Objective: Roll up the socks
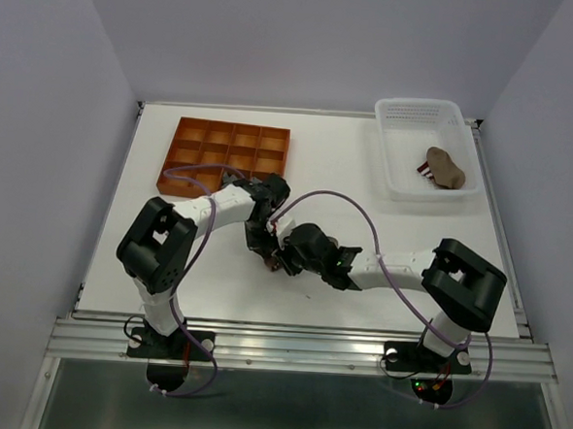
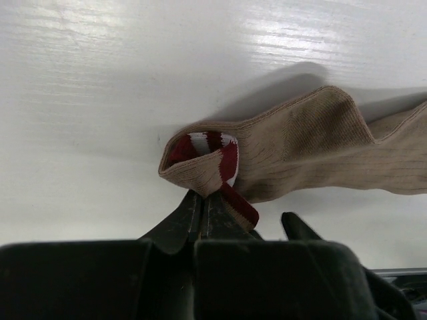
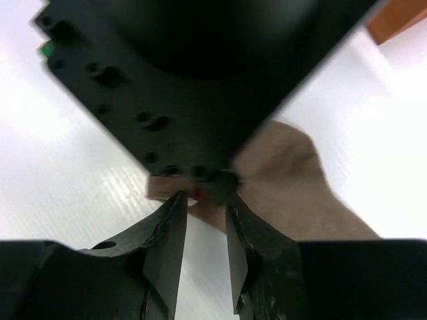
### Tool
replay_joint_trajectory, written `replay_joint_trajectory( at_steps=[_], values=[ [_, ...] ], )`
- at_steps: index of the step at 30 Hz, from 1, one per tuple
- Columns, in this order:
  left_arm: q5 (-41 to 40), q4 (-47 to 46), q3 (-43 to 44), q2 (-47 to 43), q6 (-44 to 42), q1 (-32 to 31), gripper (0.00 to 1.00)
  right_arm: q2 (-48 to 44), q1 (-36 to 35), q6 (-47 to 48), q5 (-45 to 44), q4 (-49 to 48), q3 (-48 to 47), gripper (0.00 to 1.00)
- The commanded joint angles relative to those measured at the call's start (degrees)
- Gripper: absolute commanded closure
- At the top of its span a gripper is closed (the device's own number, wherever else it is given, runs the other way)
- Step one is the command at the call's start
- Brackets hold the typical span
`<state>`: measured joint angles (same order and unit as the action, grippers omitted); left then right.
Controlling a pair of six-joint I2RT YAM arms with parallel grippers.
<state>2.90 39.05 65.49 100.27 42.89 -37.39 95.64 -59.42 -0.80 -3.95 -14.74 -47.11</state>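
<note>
Tan sock (image 2: 313, 153) — red-white stripes

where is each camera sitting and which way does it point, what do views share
Top view: above and behind the arms, looking down at the table, orange tray and basket; both arms show.
Left wrist: on the left arm, looking along the left hand, shut on the tan sock's striped cuff.
Right wrist: on the right arm, looking past the open right hand at the left arm's black casing.
Shared: both wrist views show the tan sock.

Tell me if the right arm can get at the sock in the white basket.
Probably yes: the right claw is open and looks empty, the sock lies in an open-topped basket on that side, nothing between.
</note>
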Motion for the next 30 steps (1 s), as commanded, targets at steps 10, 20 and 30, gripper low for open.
replay_joint_trajectory(
  at_steps=[10,20,30],
  values=[
    [0.3,0.8,4.3,1.3,-1.1,-1.4,1.0,-6.3,-5.7,1.9,-2.1,-1.3,4.1,0.65],
    [0.5,1.3,3.9,0.9,-0.4,-1.4,1.0,-0.4,-6.8,4.9,-5.6,-2.7,-1.4,0.64],
    [1.5,0.9,3.7,0.5,0.3,-1.4,1.0,3.4,-7.8,6.4,-14.7,-3.2,-2.5,0.64]
  ],
)
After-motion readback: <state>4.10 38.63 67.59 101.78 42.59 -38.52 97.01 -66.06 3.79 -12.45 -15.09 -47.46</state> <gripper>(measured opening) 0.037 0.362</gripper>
